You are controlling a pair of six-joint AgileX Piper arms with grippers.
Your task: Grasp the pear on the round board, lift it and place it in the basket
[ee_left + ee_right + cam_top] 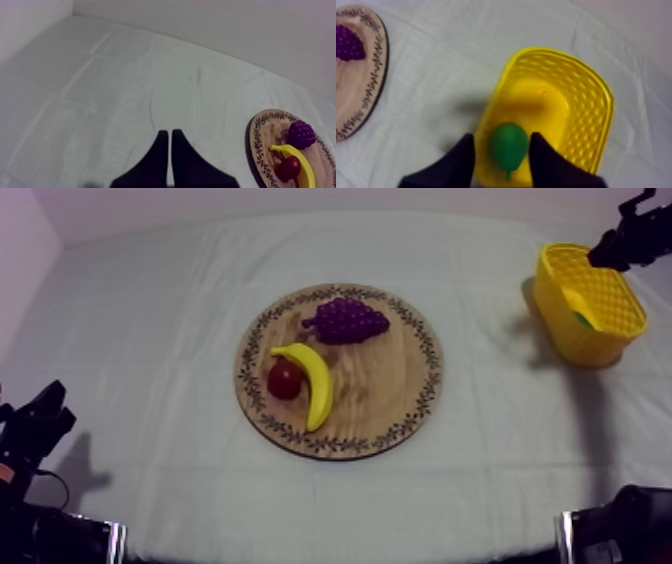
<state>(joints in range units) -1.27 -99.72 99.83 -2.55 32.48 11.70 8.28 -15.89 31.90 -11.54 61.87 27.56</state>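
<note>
The green pear (508, 145) lies inside the yellow basket (586, 115), below the spread fingers of my right gripper (502, 136). From above, a bit of the pear (583, 315) shows inside the basket (560, 323) at the far right, and my right gripper (604, 256) hangs open over the basket's far end. My left gripper (170, 135) is shut on nothing, low at the near left (42, 420) of the table. The round wooden board (400, 403) lies mid-table.
On the board are a bunch of purple grapes (347, 320), a banana (315, 383) and a small red fruit (284, 378). The board's rim (378, 75) lies well apart from the basket. White cloth spreads between the board and the basket.
</note>
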